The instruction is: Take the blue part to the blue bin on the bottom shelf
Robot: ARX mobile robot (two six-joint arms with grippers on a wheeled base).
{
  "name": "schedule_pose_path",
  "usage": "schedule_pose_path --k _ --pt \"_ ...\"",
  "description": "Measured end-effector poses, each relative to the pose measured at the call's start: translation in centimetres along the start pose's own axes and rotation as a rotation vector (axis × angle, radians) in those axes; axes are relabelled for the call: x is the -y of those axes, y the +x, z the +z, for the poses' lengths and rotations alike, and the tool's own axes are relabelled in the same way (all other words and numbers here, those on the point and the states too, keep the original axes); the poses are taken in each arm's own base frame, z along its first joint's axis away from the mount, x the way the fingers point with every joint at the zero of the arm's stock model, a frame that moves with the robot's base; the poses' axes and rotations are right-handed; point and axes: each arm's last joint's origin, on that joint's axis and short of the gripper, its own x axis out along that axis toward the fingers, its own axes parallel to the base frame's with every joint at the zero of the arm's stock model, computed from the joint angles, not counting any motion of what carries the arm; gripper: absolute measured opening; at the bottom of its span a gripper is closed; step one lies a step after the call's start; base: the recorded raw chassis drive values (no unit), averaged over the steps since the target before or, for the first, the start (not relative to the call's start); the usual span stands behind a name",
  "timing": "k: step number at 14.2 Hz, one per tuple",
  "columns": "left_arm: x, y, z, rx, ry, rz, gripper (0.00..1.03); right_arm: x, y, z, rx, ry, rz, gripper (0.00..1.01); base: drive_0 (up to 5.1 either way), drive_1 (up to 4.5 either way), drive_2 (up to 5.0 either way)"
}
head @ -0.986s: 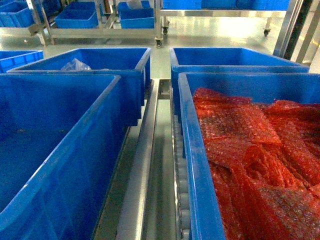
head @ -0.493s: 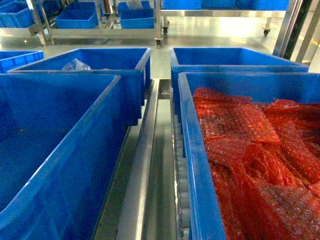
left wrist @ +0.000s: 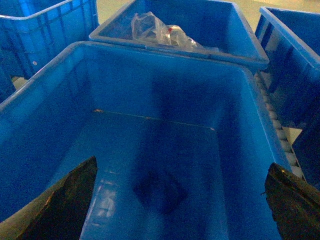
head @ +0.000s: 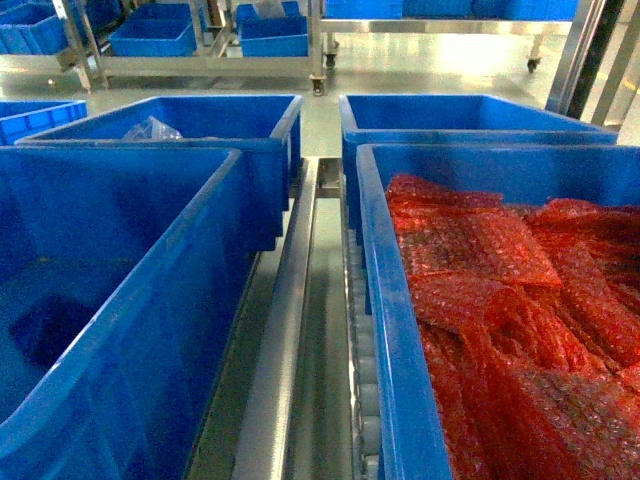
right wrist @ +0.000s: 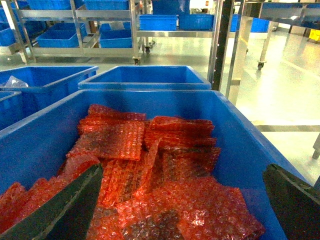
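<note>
Left gripper (left wrist: pixel 170 200) over the blue bin (left wrist: pixel 45 95), having just let go of the part.

Both grippers' fingers stand spread, holding nothing; the right gripper (right wrist: pixel 180 210) hangs above red bubble-wrap bags (right wrist: pixel 150 165). I see the blue part in the bin below the left gripper.

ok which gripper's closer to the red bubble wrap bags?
Right. The right gripper hangs open directly over the red bubble wrap bags in their bin. The left gripper is open over the neighbouring blue bin, which holds no bags.
</note>
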Motion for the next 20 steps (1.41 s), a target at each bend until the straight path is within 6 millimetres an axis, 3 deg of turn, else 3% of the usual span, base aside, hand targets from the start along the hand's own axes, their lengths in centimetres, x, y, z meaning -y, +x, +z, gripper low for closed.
schedule_pose_path --k 2,3,5,6,9,20 --pt "0.0 0.0 0.0 0.003 -0.012 -0.002 0.98 0.0 0.0 0.0 0.000 0.000 0.000 0.98 0.0 0.00 0.0" --pt "-0.3 0.1 -0.2 0.168 -0.010 -0.085 0.87 0.0 0.0 0.0 0.000 0.000 0.000 0.98 0.0 0.00 0.0" --pt "-1.5 -1.3 -2.6 0.310 0.045 -0.115 0.63 0.0 0.0 0.0 0.001 0.000 0.000 0.98 0.0 0.00 0.0" --pt "-2.4 -2.5 -3.5 0.348 0.062 -0.113 0.37 0.0 0.0 0.0 0.000 0.000 0.000 0.98 0.0 0.00 0.0" --pt "-4.0 -3.6 -5.4 0.328 0.066 -0.120 0.01 0.0 0.0 0.0 0.000 0.000 0.000 0.98 0.0 0.00 0.0" --pt "-4.7 -6.0 -8.4 0.337 0.065 -0.118 0.02 0.0 0.0 0.0 0.000 0.000 0.000 0.98 0.0 0.00 0.0"
